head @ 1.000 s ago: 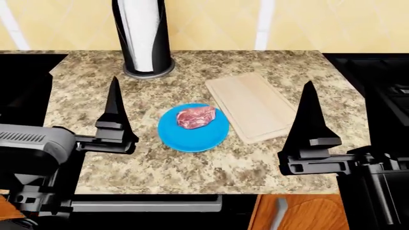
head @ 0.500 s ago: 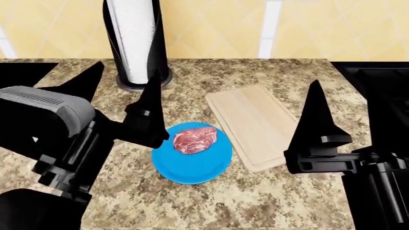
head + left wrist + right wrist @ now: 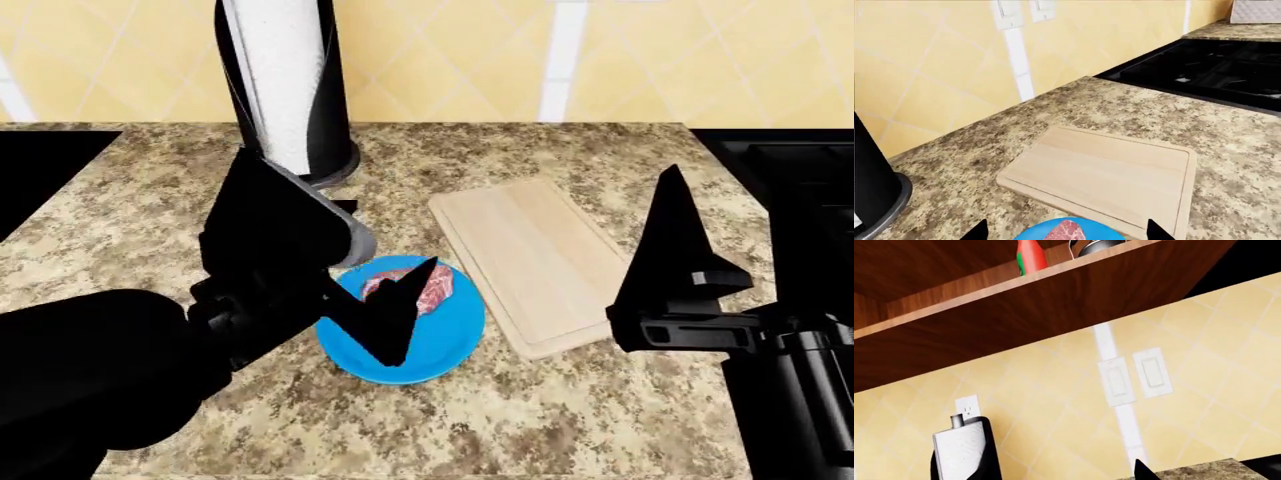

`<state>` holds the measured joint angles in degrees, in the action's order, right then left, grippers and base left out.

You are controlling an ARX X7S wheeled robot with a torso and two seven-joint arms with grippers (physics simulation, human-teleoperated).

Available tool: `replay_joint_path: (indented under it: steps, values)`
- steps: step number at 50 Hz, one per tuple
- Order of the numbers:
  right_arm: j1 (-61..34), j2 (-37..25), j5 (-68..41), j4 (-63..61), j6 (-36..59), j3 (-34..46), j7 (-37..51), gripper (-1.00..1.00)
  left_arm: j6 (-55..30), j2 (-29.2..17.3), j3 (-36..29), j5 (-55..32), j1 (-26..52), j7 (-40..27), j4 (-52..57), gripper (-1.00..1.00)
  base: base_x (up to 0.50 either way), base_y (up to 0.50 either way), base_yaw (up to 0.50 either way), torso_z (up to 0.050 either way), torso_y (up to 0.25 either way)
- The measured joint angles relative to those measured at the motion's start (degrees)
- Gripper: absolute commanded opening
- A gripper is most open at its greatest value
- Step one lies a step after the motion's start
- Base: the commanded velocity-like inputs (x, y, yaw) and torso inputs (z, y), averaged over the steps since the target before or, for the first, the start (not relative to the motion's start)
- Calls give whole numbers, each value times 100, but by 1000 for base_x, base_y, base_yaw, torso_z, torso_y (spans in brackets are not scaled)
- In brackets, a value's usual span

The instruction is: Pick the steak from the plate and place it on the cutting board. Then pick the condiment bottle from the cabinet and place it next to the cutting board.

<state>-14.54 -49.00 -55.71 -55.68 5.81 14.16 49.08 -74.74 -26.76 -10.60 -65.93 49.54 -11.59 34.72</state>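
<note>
Risk of knocking steak (image 3: 424, 288) off plate (image 3: 461, 335): left gripper (image 3: 1064, 231) jaws wide apart, close above; right gripper (image 3: 678, 250) jaws unclear.

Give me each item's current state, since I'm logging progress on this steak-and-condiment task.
Pinkish-red marbled raw steak: lying on the plate, not gripped.
Round bright blue plate: holding the steak.
Pale wooden rectangular cutting board: bare.
Red condiment bottle: upright in the cabinet.
Left end effector: open, over the steak.
Right end effector: raised, empty.
</note>
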Motion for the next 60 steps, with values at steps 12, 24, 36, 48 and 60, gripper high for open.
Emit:
replay_joint_path:
  steps: [12, 24, 36, 48, 60]
  values:
    - [-26, 30, -16, 51, -7, 63, -19, 100, -174, -337, -303, -148, 138, 504, -366, 100, 0, 0, 0, 0, 0]
    - [-60, 49, -10, 89, 0, 118, -22, 100, -66, -456, -677, 95, 252, 921, -821, 100, 0, 0, 0, 0, 0]
    - [-90, 65, 2, 116, 7, 169, -22, 100, 212, -473, -1026, 545, 443, 1234, -1363, 100, 0, 0, 0, 0, 0]
    - [-102, 72, 17, 141, -4, 205, -32, 100, 517, -440, -1334, 885, 449, 1488, -1733, 100, 0, 0, 0, 0, 0]
    - [-128, 80, 23, 162, 0, 244, -32, 100, 785, -406, -1546, 1116, 361, 1666, -2014, 100, 0, 0, 0, 0, 0]
